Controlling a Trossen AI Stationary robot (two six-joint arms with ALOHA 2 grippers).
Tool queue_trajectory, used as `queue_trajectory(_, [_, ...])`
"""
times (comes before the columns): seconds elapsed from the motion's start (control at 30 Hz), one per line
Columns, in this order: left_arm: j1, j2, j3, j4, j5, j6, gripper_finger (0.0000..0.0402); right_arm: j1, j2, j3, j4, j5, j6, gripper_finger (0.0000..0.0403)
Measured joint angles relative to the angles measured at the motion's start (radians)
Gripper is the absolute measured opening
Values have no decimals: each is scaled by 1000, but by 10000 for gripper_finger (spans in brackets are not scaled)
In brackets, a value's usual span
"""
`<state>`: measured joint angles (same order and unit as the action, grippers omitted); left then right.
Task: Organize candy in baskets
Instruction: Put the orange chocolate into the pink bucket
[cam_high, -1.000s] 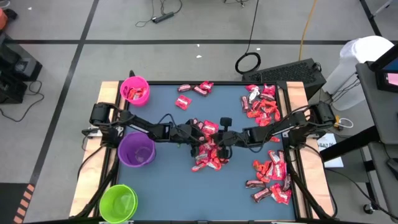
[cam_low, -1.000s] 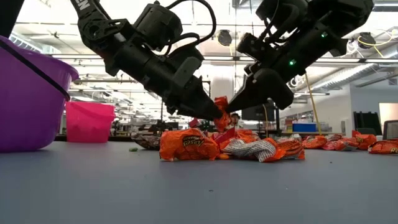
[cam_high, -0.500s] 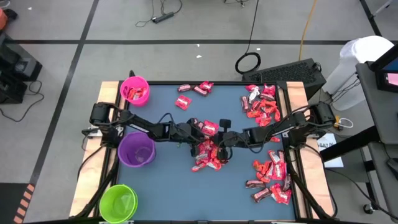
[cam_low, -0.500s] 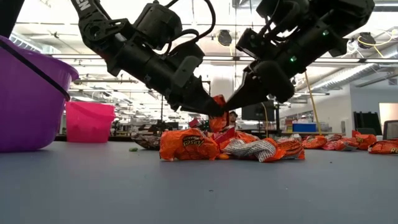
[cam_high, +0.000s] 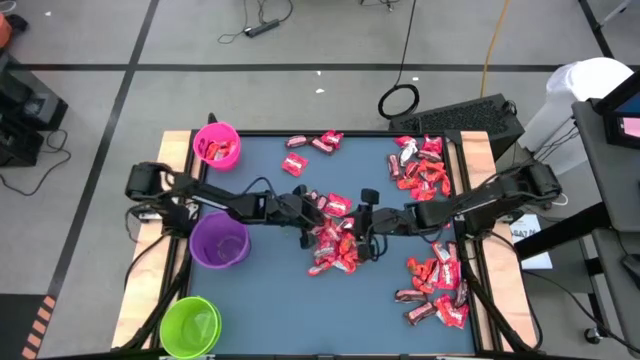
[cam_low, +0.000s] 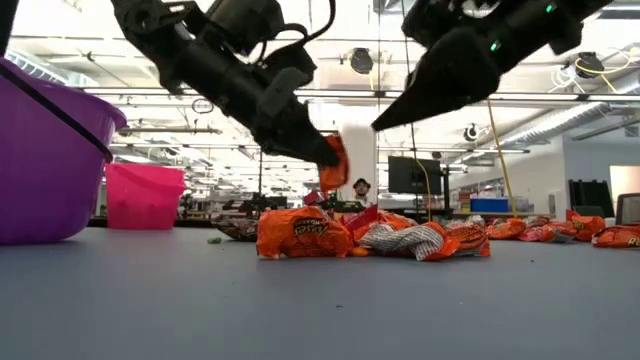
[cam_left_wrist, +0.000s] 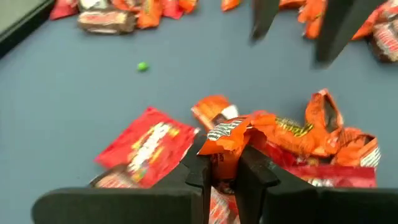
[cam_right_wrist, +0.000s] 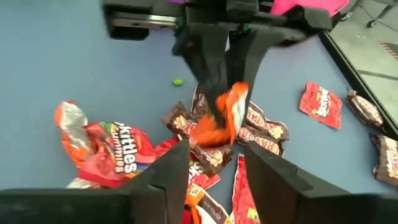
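My left gripper (cam_left_wrist: 224, 165) is shut on an orange wrapped candy (cam_low: 336, 164), held above the candy pile (cam_high: 335, 245) at the table's middle. My right gripper (cam_right_wrist: 214, 148) stands open just right of it and higher (cam_low: 386, 121), with nothing between its fingers. The pink basket (cam_high: 217, 145) at the far left holds a few candies. The purple basket (cam_high: 220, 240) stands at the left edge and the lime green basket (cam_high: 190, 325) at the near left corner. My left gripper pinches one end of the orange candy (cam_left_wrist: 225, 155) between its two fingers. The fingers (cam_low: 318, 150) slant down from the table's left. The rest of the crumpled wrapper (cam_left_wrist: 230, 134) sticks out past the fingertips, lifted clear of the pile.
More candy lies at the far right (cam_high: 420, 165), the near right (cam_high: 437, 282) and the far middle (cam_high: 312, 145). A green speck (cam_left_wrist: 142, 66) lies on the blue mat. Wooden strips (cam_high: 480, 160) edge the table on both sides.
My left gripper has shut on the orange candy that my right gripper held, and has lifted it higher above the pile. My right gripper has opened, let go of the candy and risen away toward the table's right.
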<state>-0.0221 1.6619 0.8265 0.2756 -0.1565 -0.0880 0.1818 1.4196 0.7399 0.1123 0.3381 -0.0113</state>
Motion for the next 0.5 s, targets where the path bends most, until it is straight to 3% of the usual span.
queue_trajectory(0.2, [3,-159,-1,-177,-95,30,49,4,-37,0,-59,0,26,173])
queue_trajectory(0.33, [18,-279,-1,-272,-207,45,49,-3,-2,0,-68,-1,25,172])
queue_trajectory(0.5, [67,-439,0,-434,-266,62,49,-18,62,0,-70,4,21,167])
